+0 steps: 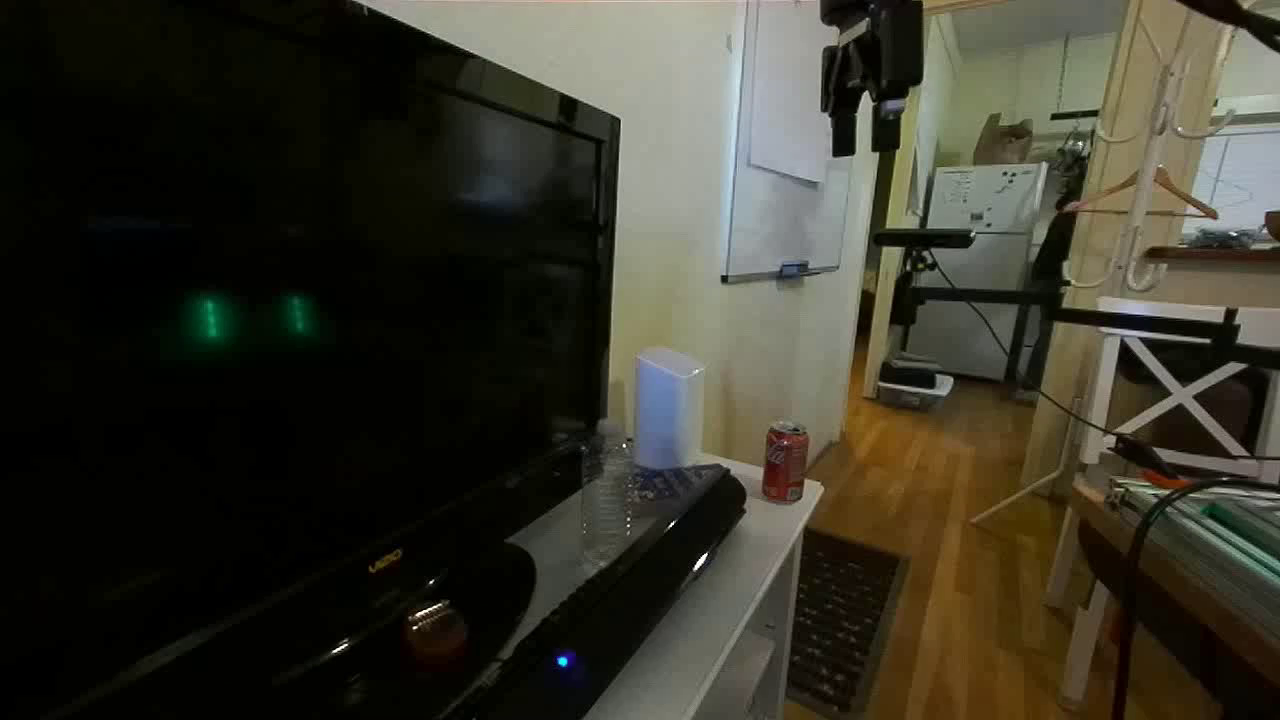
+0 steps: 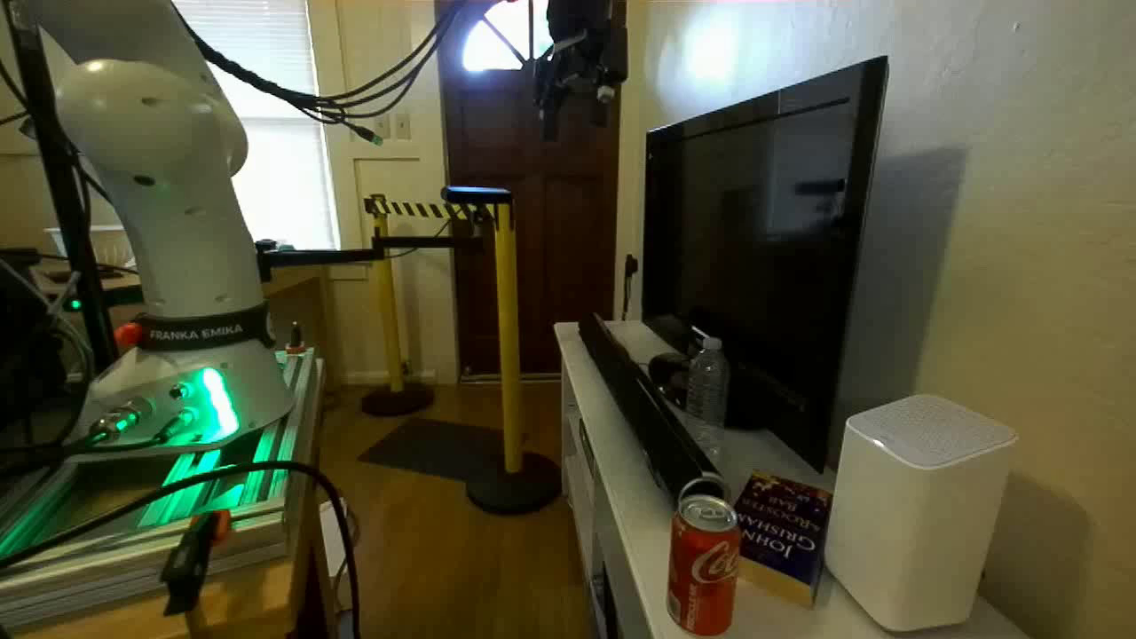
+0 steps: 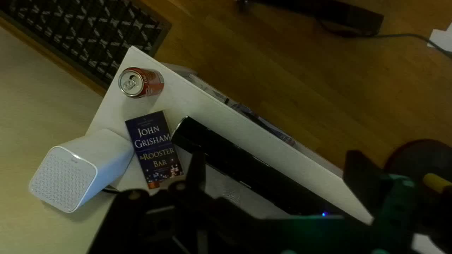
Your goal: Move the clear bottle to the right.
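The clear bottle (image 1: 607, 505) stands upright on the white TV stand (image 1: 720, 590), behind the black soundbar (image 1: 640, 575) and in front of the TV. It also shows in an exterior view (image 2: 707, 390). In the wrist view only a small ribbed part of the bottle (image 3: 231, 197) shows; my gripper's body hides the rest. My gripper (image 1: 865, 138) hangs high above the stand, well apart from the bottle. In the wrist view the gripper (image 3: 277, 160) has its fingers wide apart, open, with nothing between them.
A red can (image 2: 704, 568) stands at the stand's end corner. A book (image 2: 785, 532) lies beside it, and a white speaker (image 2: 914, 524) stands by the wall. The large TV (image 1: 300, 300) rises behind the bottle. A yellow post (image 2: 506, 337) stands on the floor.
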### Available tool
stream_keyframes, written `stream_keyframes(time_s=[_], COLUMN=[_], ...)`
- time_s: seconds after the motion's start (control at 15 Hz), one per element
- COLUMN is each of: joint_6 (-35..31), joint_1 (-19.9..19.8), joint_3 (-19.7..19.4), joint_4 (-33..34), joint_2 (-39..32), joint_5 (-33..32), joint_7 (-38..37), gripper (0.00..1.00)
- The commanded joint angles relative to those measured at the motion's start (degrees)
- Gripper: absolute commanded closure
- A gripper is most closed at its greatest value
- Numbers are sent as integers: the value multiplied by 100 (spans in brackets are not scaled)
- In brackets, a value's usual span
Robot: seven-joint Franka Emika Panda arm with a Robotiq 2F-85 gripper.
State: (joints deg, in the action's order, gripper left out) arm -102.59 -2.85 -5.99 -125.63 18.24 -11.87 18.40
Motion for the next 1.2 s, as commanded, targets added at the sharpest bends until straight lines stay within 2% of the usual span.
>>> stream_keyframes(time_s=[0.0,0.33,0.67,0.87,1.13], joint_6=[14,13,-858,-1314,-1398], joint_1=[8,8,-24,-16,-24], joint_3=[-6,-6,-192,-262,-184], joint_4=[12,12,68,203,551], joint_2=[-2,-2,-632,-1166,-1804], joint_5=[0,0,377,902,1994], joint_7=[-1,-1,2,53,-48], gripper=[0,0,0,0,0])
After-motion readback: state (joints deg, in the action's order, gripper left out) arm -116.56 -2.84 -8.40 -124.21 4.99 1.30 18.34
